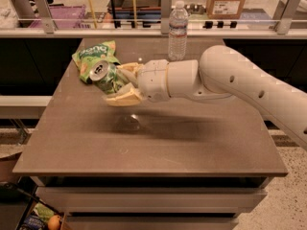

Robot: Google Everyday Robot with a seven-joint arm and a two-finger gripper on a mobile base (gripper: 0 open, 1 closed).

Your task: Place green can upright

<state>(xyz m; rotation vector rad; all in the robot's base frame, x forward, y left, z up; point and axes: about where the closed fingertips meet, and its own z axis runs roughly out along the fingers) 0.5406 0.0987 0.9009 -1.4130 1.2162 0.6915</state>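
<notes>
The green can point(106, 77) is held in my gripper point(122, 84), tilted with its silver top and pull tab facing up and to the left, lifted above the brown table point(158, 138). The cream fingers point(125, 98) are closed around the can's body, one above and one below it. My white arm point(225, 80) reaches in from the right.
A green snack bag point(94, 56) lies on the table just behind the can at the back left. A clear water bottle point(178, 31) stands at the table's back edge. A rail and shelves run behind the table.
</notes>
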